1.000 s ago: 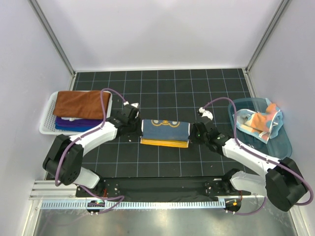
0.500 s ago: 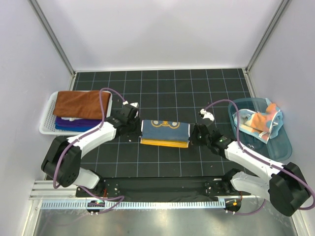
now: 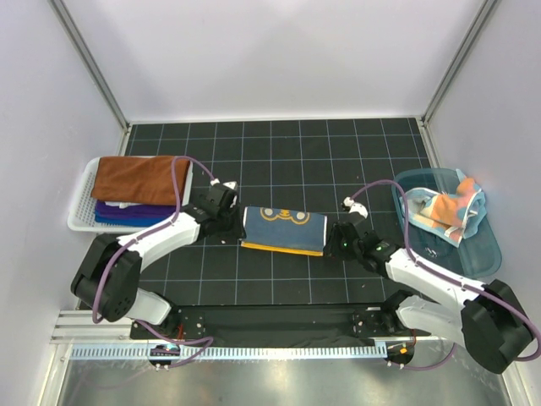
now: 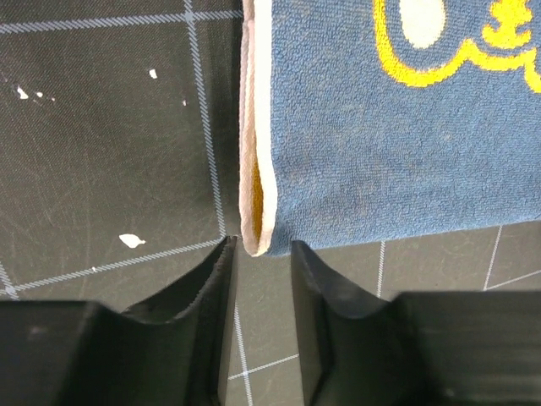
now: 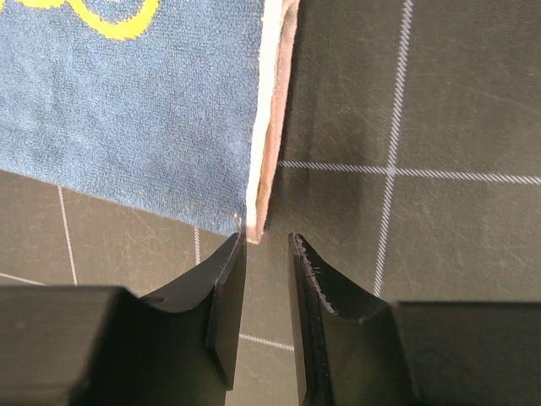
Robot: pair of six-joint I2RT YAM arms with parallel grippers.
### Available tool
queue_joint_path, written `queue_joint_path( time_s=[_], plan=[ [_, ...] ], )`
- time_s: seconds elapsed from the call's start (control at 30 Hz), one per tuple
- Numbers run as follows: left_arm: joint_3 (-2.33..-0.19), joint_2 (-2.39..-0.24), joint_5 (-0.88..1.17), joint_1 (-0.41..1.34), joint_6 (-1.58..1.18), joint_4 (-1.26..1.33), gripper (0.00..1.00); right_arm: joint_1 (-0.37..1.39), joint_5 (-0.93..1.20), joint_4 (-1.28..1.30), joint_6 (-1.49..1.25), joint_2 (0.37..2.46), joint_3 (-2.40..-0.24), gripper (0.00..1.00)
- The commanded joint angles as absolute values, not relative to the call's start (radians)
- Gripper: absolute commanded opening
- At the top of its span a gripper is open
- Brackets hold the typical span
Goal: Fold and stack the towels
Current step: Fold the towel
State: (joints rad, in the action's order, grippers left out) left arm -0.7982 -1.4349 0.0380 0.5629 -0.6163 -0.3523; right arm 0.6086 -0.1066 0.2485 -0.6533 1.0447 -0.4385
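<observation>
I'm watching left gripper (image 4: 258, 249) and right gripper (image 5: 266, 241) letting go the folded towel (image 3: 283, 228), jaws now apart; fold looking done, stacking coming next.

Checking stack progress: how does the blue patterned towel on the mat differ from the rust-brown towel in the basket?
Place: the folded blue terry towel with yellow pattern lies alone on the black gridded mat; the folded rust-brown cloth towel tops the stack of folded towels in the white slatted plastic basket.
Look: the blue towel shows a yellow pattern and yellow edge; the rust-brown towel is plain.
Shared: both lie flat, folded into rectangles.
</observation>
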Motion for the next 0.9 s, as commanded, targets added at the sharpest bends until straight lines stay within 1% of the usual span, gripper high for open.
queue_joint_path(
  time_s=[0.0, 0.17, 0.27, 0.33, 0.37, 0.6, 0.73, 0.87],
  plan=[
    [-0.825, -1.394, 0.028, 0.566, -0.591, -0.365, 0.36, 0.612, -0.147, 0.296, -0.643, 0.988, -0.502, 0.34],
    [-0.887, -1.364, -0.026, 0.561, -0.569, -0.41, 0.47, 0.614, -0.16, 0.357, -0.632, 0.96, -0.583, 0.33],
    [-0.946, -1.4, -0.022, 0.558, -0.548, -0.434, 0.53, 0.614, -0.147, 0.364, -0.62, 1.003, -0.641, 0.3],
    [-1.001, -1.43, -0.017, 0.554, -0.532, -0.46, 0.54, 0.615, -0.138, 0.367, -0.615, 1.057, -0.682, 0.29],
    [-1.012, -1.446, -0.014, 0.551, -0.529, -0.46, 0.57, 0.615, -0.135, 0.361, -0.611, 1.072, -0.692, 0.29],
    [-1.06, -1.569, 0.041, 0.525, -0.523, -0.457, 0.58, 0.62, -0.086, 0.273, -0.607, 1.207, -0.689, 0.26],
    [-1.022, -1.603, 0.064, 0.522, -0.535, -0.423, 0.59, 0.626, -0.068, 0.183, -0.618, 1.247, -0.596, 0.26],
    [-0.971, -1.617, 0.1, 0.518, -0.561, -0.365, 0.59, 0.626, -0.095, 0.158, -0.62, 1.262, -0.531, 0.25]
  ],
)
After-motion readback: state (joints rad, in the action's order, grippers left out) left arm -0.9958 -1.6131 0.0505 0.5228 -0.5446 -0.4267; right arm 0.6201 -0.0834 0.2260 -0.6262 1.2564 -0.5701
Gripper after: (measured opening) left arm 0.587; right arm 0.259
